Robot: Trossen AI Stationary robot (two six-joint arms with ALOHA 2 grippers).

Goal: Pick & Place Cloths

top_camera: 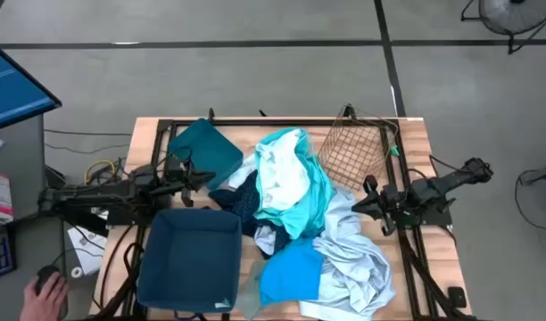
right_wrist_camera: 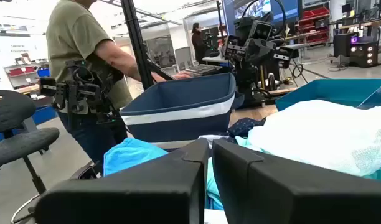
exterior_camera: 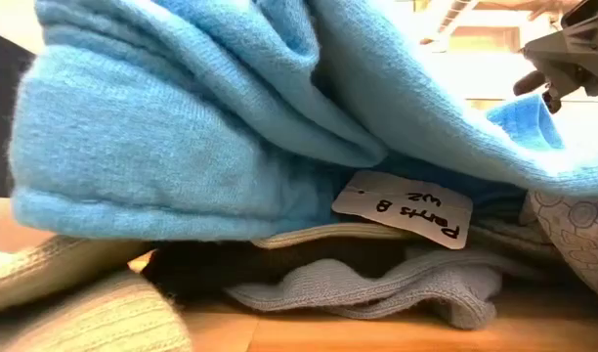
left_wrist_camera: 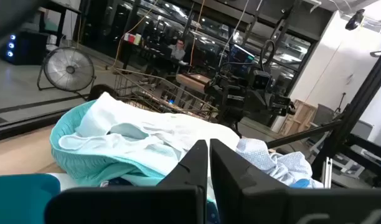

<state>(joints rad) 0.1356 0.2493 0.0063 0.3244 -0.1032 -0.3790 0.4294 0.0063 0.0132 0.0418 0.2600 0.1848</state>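
Heaped soft fabric cloths (top_camera: 300,223) crowd the wooden worktop (top_camera: 148,134) between clenched left claw (top_camera: 204,175) and clenched right claw (top_camera: 362,201), burying its front edge.

Paper tag (exterior_camera: 404,217): a white tag with dark handwriting, seen upside down in the low view. It reads "Pants B" on one line and, on a shorter second line, what looks like "wz"; the last letters cannot be made out with certainty.
Where the tag stands: tucked under the fold of the bright blue cloth (exterior_camera: 182,127), above a small grey-green cloth (exterior_camera: 377,288) lying on the worktop (exterior_camera: 279,332).
Wall sign (right_wrist_camera: 17,47): small lettering on a white wall in the room behind, seen in the right wrist view, too small to read.
Other views: no readable text.
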